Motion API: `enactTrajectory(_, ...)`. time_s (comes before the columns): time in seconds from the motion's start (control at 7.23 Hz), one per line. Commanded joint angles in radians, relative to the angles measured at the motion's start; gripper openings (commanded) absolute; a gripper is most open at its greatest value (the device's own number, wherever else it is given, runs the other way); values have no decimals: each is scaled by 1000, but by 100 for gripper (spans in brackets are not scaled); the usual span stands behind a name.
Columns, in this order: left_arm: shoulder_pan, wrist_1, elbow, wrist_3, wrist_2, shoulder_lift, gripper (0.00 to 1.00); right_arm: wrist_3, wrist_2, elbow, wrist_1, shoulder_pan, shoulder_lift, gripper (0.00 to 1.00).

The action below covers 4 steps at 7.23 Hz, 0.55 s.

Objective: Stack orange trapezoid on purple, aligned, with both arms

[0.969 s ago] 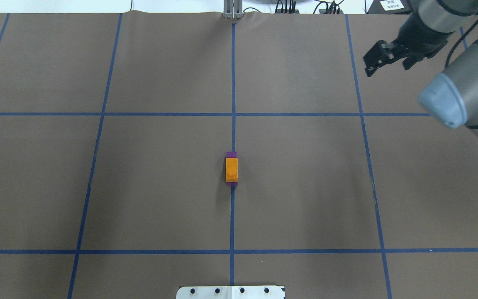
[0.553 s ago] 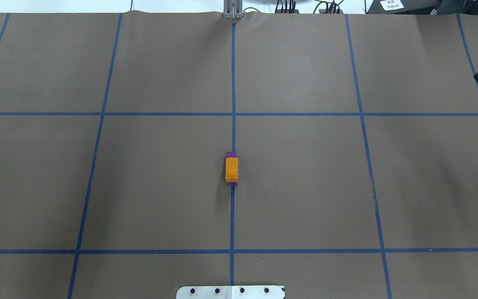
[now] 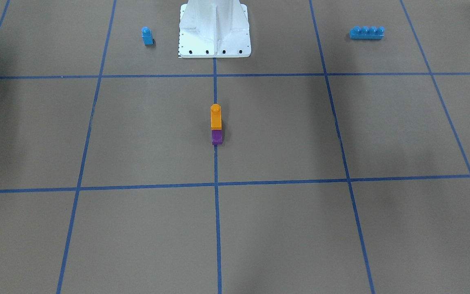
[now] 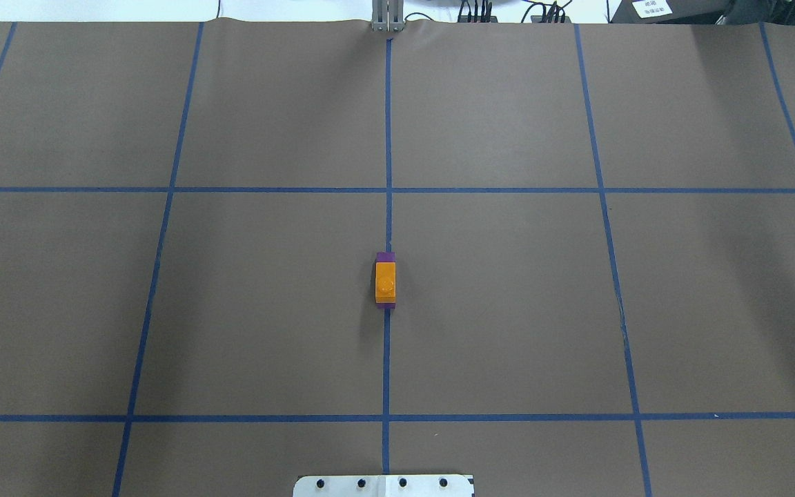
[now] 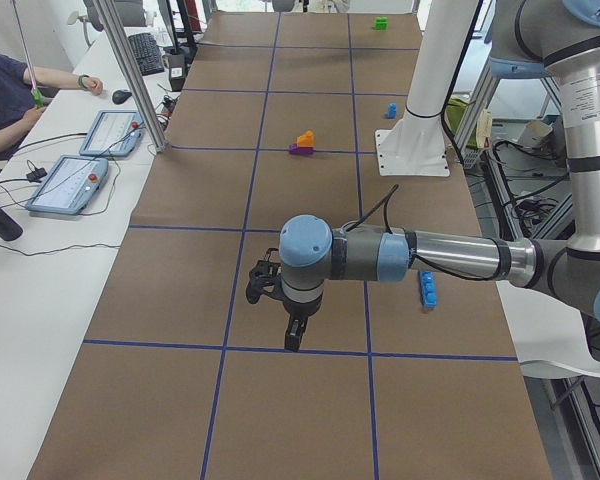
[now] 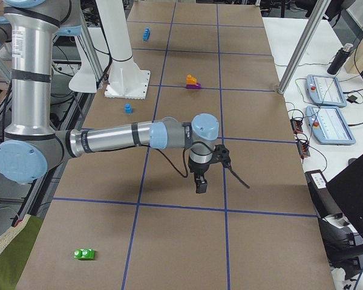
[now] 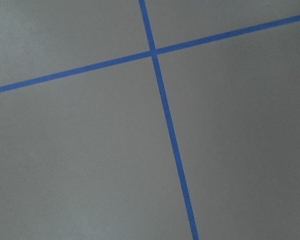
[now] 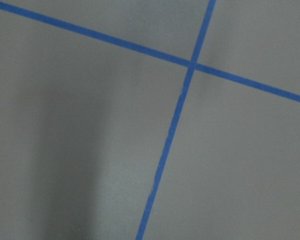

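Note:
The orange trapezoid (image 4: 385, 281) sits on top of the purple block (image 4: 385, 257) on the centre tape line, stud up. In the front view the orange (image 3: 216, 118) stands over the purple (image 3: 217, 137), and no gripper touches the stack. My left gripper (image 5: 293, 338) shows only in the exterior left view, far from the stack, pointing down over the table. My right gripper (image 6: 201, 186) shows only in the exterior right view, also far away. I cannot tell whether either is open or shut. Both wrist views show only brown paper and blue tape.
The white base pedestal (image 3: 214, 28) stands behind the stack. A small blue single-stud block (image 3: 147, 36) and a long blue four-stud brick (image 3: 366, 32) lie beside it. A green block (image 6: 85, 254) lies at the table's right end. Operator tablets (image 6: 330, 90) lie on the side desk.
My right arm and gripper have swung out of the overhead view to the right. The orange-on-purple stack has not moved.

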Motion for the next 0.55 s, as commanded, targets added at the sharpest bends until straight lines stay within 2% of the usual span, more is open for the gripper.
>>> enactTrajectory(0.0, 0, -8, -5, 1, -3, 12, 100, 55, -4, 0, 73, 10, -56, 100)
enactTrajectory(0.42, 0, -8, -8, 1, -2, 11, 100, 71, -8, 0, 85, 8, -51, 100)
